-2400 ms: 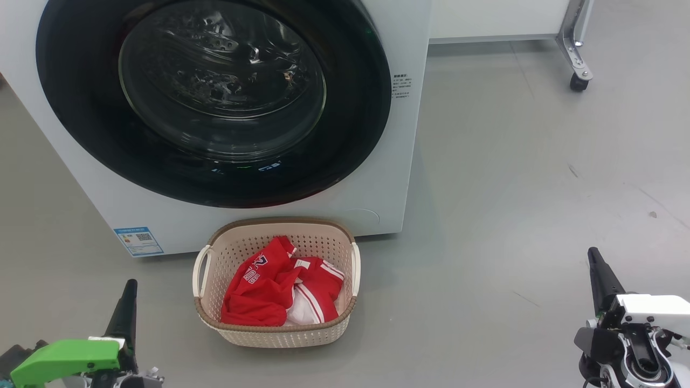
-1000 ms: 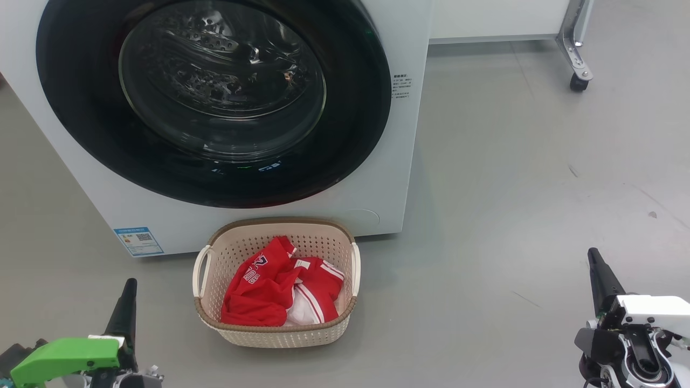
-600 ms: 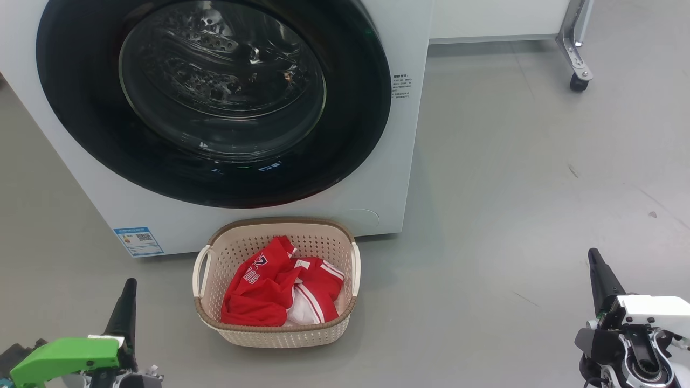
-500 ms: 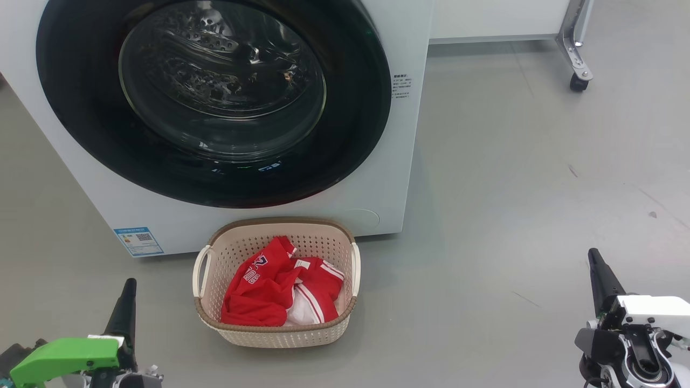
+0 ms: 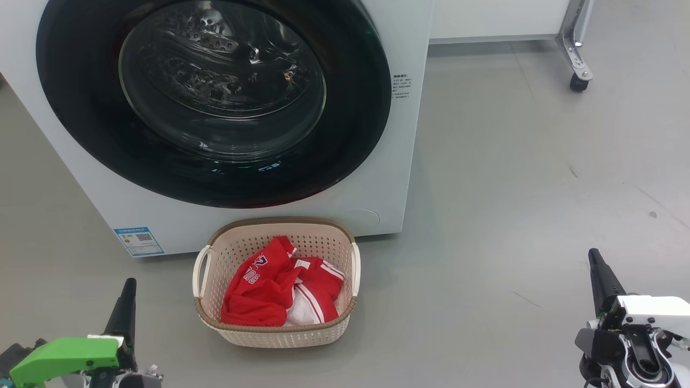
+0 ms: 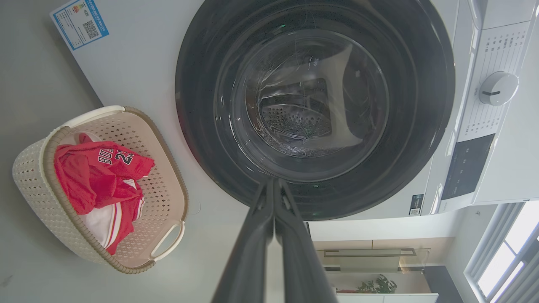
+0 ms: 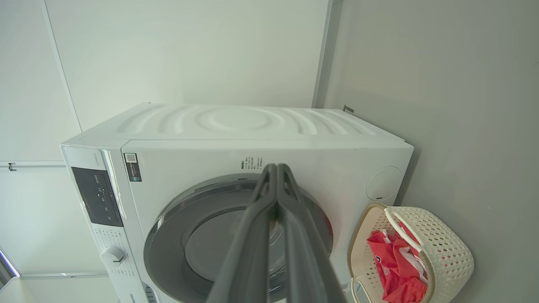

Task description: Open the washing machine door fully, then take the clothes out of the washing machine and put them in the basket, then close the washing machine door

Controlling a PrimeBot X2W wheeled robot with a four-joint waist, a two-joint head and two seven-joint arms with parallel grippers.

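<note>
Now | clothes [image 5: 280, 291] in basket [image 5: 280, 337], 6 o'clock of door [image 5: 215, 97] | left gripper [image 5: 130, 284], right gripper [image 5: 593, 254] clenched, empty | risk: unlatched door swings open.

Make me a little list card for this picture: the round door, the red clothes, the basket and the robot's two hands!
washing machine door: shut against the white washing machine
clothes: red and white, bunched inside the basket
basket: on the grey floor, just in front of the machine
left gripper: shut, holding nothing
right gripper: shut, holding nothing
drum: no red cloth seen through the glass
</note>
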